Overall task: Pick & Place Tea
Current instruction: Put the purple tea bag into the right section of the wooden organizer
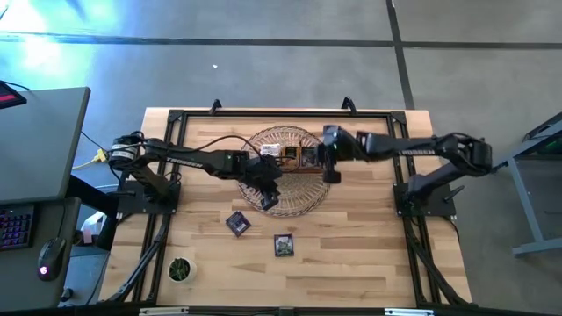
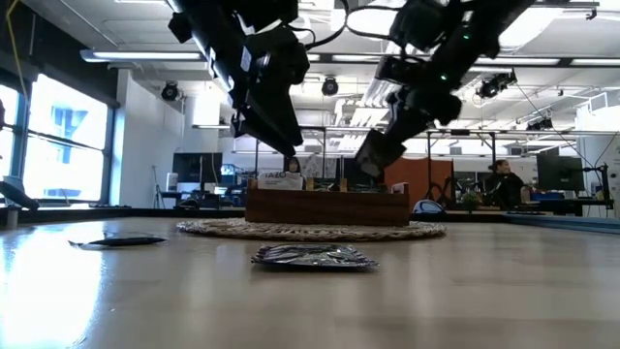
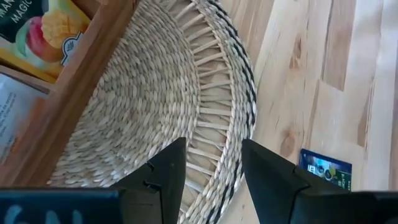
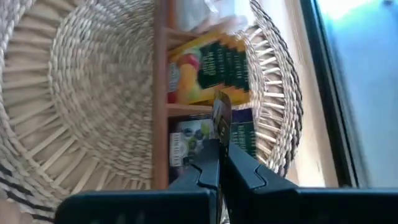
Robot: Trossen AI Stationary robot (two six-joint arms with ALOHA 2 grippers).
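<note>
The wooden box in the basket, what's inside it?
The wooden box holds tea sachets with fruit pictures, sorted by compartment. The right tool, pinching one sachet, hides part of the nearest compartment; anything underneath is covered.

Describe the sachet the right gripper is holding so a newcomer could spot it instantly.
Find the round woven basket mid-table, then the wooden box standing in it. Just above the box, the right gripper is shut on a tea sachet held edge-on. Unlike the sachets standing in the box or lying flat out on the table, it hangs in the air.
</note>
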